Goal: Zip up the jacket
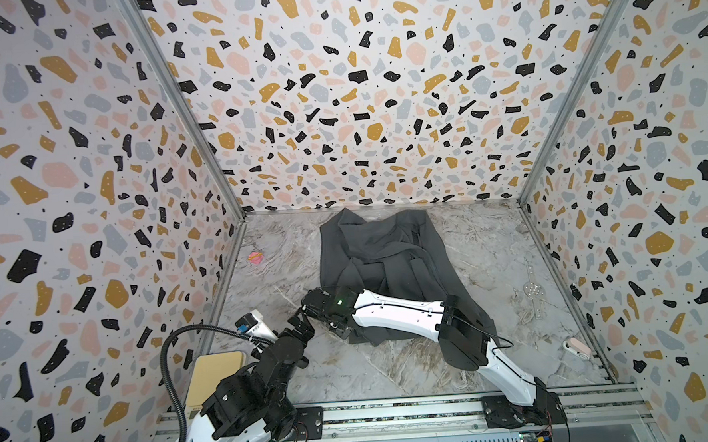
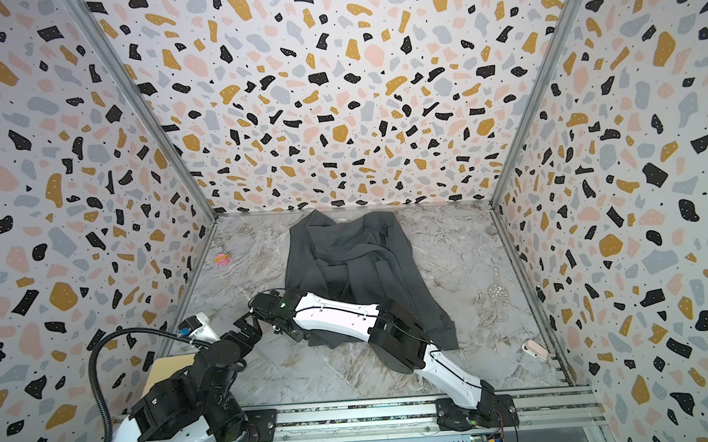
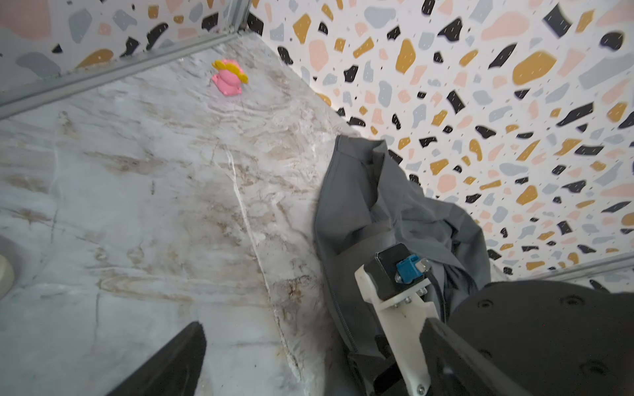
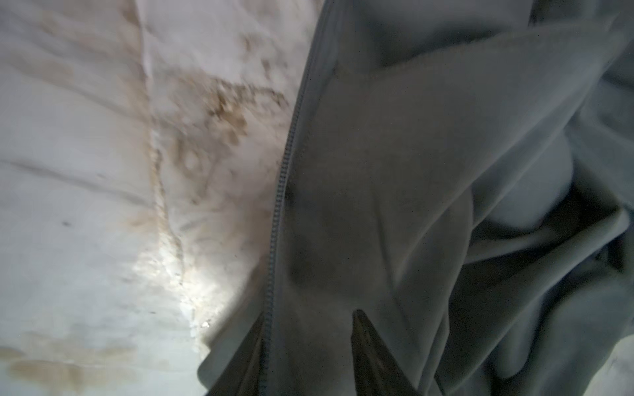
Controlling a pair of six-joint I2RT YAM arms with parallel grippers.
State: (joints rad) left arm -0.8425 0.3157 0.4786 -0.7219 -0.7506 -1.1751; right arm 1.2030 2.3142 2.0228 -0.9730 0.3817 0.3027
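Right, the jacket sits in a crumpled heap at the centre of both top views, its far edge up against the back wall, on the marble bench. The right arm lies across its lower half. In the right wrist view the right jaws straddle the front edge, with the zipper teeth running down between the two tips at the bottom of the frame. Have they actually bitten? I cannot tell: there's a gap, and cloth in it. The left jaws, at the end of the left arm in the lower left of both top views, are spread wide and hold nothing, just beside the right wrist.

So, the dangers! A thin nip on that tape could slide off the moment it's pulled. No slider is in sight and the other front edge is buried in folds, so a tug may just drag the whole bundle. And those two wrists are close: one careless swing and they knock.
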